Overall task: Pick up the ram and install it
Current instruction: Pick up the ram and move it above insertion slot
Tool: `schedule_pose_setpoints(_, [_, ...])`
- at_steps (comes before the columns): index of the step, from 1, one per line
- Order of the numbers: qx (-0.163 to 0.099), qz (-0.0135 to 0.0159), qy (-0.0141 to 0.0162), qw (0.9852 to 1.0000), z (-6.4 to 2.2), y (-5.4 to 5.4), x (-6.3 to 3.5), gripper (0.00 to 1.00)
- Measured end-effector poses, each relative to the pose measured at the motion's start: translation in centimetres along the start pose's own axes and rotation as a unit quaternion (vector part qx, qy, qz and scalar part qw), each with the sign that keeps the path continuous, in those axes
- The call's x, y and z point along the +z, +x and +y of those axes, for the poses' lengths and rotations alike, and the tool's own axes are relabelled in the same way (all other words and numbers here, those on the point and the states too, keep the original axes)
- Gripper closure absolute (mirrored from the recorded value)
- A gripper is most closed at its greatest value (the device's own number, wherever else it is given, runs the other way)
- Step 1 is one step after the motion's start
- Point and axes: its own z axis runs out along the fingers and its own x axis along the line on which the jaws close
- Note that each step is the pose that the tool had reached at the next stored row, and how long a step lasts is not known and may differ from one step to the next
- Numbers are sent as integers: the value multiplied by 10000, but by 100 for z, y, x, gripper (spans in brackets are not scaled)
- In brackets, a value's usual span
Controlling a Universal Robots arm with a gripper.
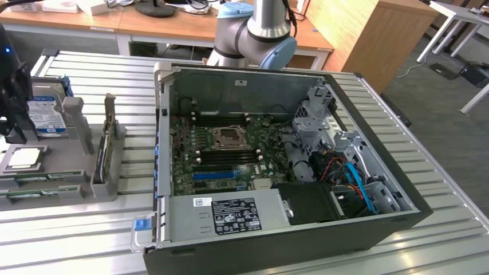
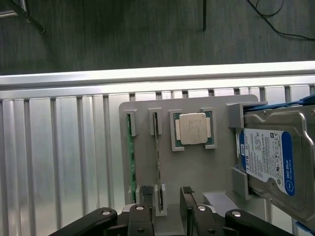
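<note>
Exterior view first: the ram (image 1: 38, 176) is a slim green strip standing on edge in a slot of the grey holder (image 1: 77, 123) on the slatted metal desk (image 1: 443, 189). A second ram strip (image 1: 34, 195) sits in the slot just beside it. In the same holder are a square processor chip (image 1: 23, 159) and, standing upright, a silver hard drive (image 1: 44, 114) with a blue label. To the exterior view's right of the holder is the open computer case (image 1: 382, 229). Inside it are the green motherboard (image 1: 221, 154), its bare metal socket (image 1: 228, 137), a blue expansion slot (image 1: 214, 173) and the labelled power supply (image 1: 229, 215). The robot arm (image 1: 256, 34) rises behind the case.

Now the wrist view, looking straight down on the holder (image 2: 206, 167). The ram (image 2: 156, 147) shows edge-on as a thin dark line, lying between the second ram strip (image 2: 131, 162), which shows a greener edge, and the processor chip (image 2: 193, 129). The hard drive (image 2: 268, 162) is beyond the chip. The dark fingers (image 2: 189, 204) stand wide apart with nothing in them. The near end of the ram runs into the gap between them, and it touches neither one.
</note>
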Motion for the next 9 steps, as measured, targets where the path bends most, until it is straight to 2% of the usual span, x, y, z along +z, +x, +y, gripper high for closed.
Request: schedule_pose_setpoints(9, [-3, 0, 0, 10000, 24, 99, -1, 64])
